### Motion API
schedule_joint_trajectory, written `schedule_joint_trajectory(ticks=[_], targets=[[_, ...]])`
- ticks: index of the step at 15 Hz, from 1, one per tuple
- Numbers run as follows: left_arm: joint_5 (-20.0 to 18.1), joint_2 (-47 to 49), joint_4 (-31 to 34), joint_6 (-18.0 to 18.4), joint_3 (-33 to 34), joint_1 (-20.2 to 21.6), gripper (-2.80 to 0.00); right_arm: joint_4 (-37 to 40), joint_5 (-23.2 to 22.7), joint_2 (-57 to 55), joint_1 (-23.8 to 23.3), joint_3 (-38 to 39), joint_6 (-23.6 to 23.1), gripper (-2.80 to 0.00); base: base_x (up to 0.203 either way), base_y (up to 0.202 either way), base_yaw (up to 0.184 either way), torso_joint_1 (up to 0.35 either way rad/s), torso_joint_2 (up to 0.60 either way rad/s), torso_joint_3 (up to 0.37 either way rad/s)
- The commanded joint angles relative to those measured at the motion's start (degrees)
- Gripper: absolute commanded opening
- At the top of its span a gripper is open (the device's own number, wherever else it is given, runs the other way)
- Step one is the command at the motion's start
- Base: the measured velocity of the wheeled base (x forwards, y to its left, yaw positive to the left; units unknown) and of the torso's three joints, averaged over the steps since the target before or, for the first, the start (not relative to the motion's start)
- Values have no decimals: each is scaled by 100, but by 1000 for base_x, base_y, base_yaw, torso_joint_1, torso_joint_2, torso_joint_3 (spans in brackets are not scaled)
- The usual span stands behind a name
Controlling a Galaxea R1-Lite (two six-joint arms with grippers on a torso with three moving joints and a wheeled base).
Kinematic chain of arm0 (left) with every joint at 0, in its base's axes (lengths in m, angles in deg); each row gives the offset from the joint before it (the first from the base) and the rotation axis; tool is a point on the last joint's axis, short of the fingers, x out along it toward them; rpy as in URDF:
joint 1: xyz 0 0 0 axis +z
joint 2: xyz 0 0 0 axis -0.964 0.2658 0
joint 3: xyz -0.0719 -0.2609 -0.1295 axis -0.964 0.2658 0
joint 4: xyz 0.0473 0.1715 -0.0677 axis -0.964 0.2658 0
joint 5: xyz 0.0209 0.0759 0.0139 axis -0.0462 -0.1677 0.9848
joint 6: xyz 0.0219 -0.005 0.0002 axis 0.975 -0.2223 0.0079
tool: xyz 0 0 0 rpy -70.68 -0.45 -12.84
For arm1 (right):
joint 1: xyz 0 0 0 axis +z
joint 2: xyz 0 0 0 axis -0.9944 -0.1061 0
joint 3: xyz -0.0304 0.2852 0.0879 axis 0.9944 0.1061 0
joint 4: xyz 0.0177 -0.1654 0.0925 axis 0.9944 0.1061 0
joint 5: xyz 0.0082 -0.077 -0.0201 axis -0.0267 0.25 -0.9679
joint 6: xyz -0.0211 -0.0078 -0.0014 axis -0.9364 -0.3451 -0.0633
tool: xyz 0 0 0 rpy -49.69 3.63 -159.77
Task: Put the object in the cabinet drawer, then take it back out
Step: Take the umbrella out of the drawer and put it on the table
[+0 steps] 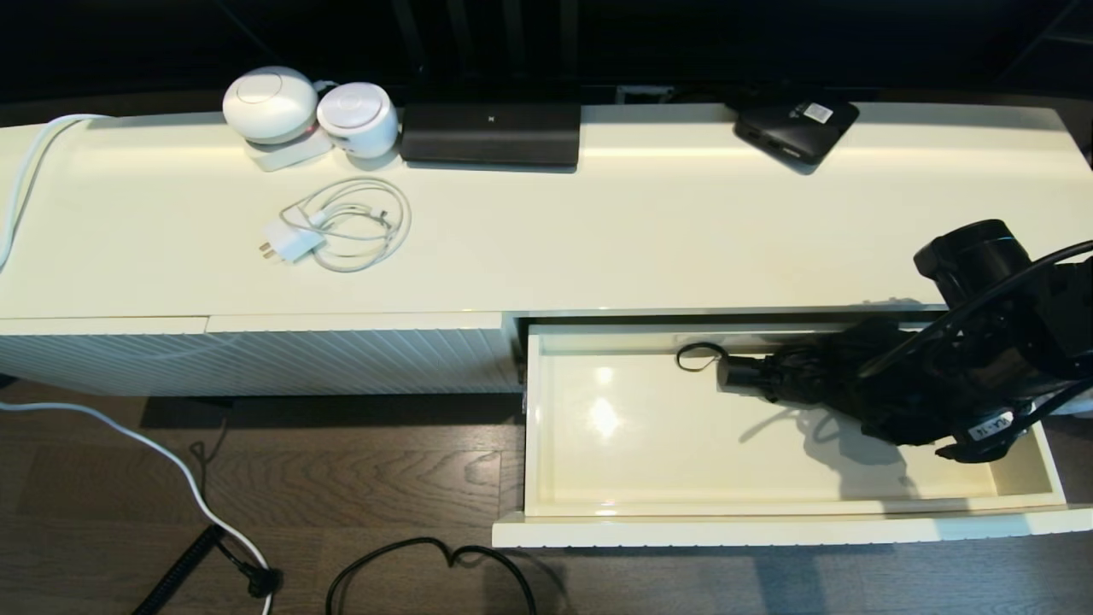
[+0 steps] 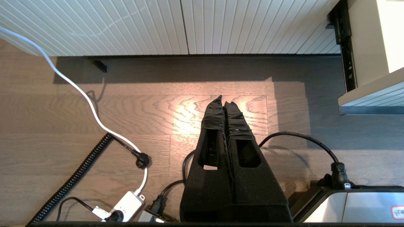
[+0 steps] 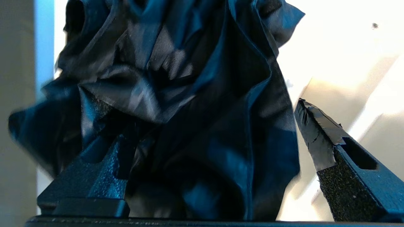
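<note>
The cabinet drawer (image 1: 768,511) is pulled wide open at the right of the cabinet, and its glossy floor shows. Inside, towards its back right, is the black folding umbrella (image 1: 803,373). Its short handle (image 1: 741,374) and thin wrist loop (image 1: 700,355) point left. My right gripper (image 1: 884,397) reaches in from the right, open around the wrinkly fabric (image 3: 189,110). One fingertip (image 3: 311,126) stands a little apart from the cloth; the other is half buried in it. My left gripper (image 2: 223,100) hangs shut and empty over the wooden floor, out of the head view.
On the cabinet top are two white round devices (image 1: 273,104), a white charger with coiled cable (image 1: 341,226), a black box (image 1: 491,132) and a flat black box with a white label (image 1: 794,126). A ribbed closed panel (image 1: 256,359) lies left of the drawer. Cables (image 1: 427,559) cross the floor.
</note>
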Motion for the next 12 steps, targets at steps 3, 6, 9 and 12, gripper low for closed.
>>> schedule_joint_trajectory(ticks=[3, 6, 9, 12], targets=[[1, 0, -2, 0, -9, 5, -280, -174, -242, -153, -285, 122, -10, 0, 0, 0, 0, 0, 0, 0], [1, 0, -2, 0, 0, 6, -280, -166, -243, -101, -286, 122, -71, -280, 0, 0, 0, 0, 0, 0], [1, 0, -2, 0, -9, -2, -280, -174, -313, -92, -277, 165, -45, -280, 0, 0, 0, 0, 0, 0], [1, 0, -2, 0, -9, 6, -280, -181, -365, -89, -259, 245, -10, -280, 0, 0, 0, 0, 0, 0]])
